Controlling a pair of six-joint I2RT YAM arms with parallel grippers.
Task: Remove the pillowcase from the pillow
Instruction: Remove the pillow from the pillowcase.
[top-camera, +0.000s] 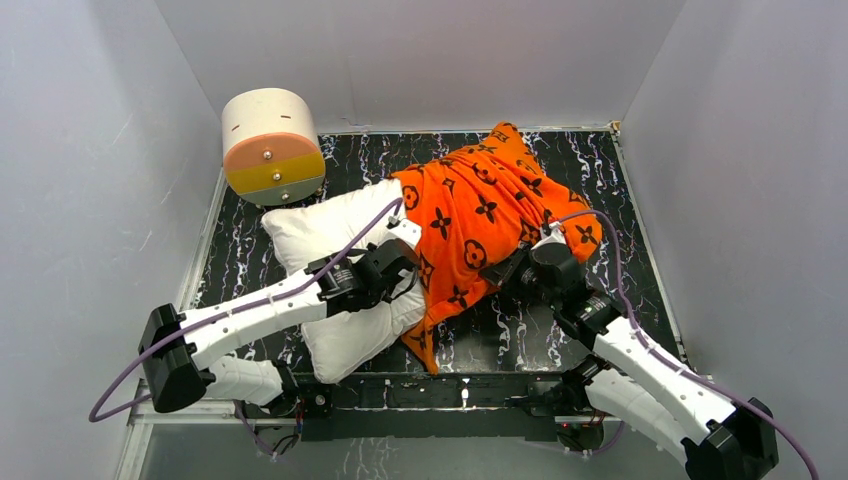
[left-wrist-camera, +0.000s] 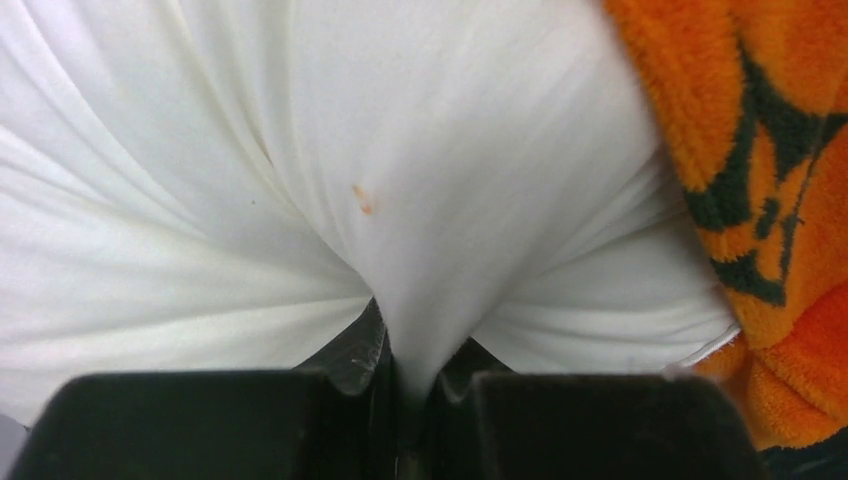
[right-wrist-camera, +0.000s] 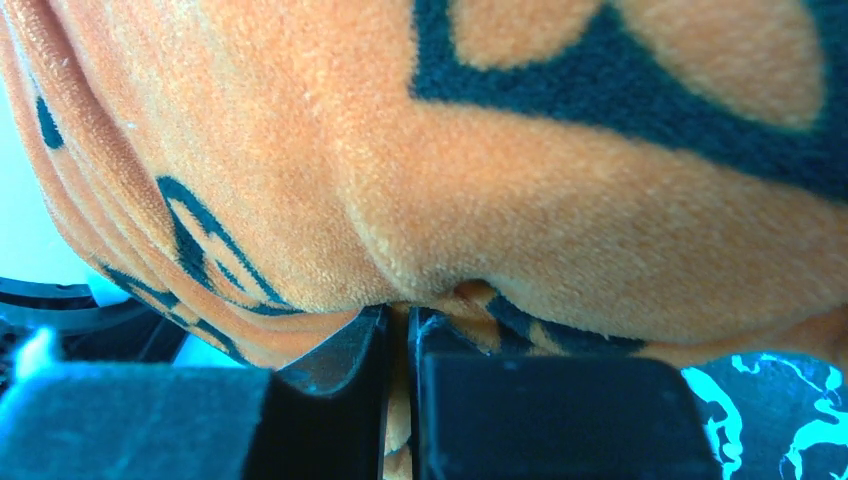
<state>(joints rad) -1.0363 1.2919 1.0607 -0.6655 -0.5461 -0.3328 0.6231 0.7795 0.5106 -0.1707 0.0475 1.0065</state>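
The white pillow (top-camera: 320, 232) lies slantwise on the floor, its left half bare. The orange pillowcase (top-camera: 480, 205) with black motifs covers its right half and bunches toward the back right. My left gripper (top-camera: 402, 250) sits at the pillowcase's open edge. In the left wrist view it (left-wrist-camera: 420, 372) is shut on a pinched fold of the pillow (left-wrist-camera: 300, 180), with the pillowcase (left-wrist-camera: 760, 150) at the right. My right gripper (top-camera: 516, 266) is at the pillowcase's near right side. In the right wrist view it (right-wrist-camera: 400, 325) is shut on the pillowcase (right-wrist-camera: 560, 190), orange plush showing between the jaws.
A cream-and-orange cylinder (top-camera: 272, 147) stands at the back left, close to the pillow's corner. The black marbled floor (top-camera: 610, 180) is boxed in by pale walls on three sides. Purple cables loop over both arms.
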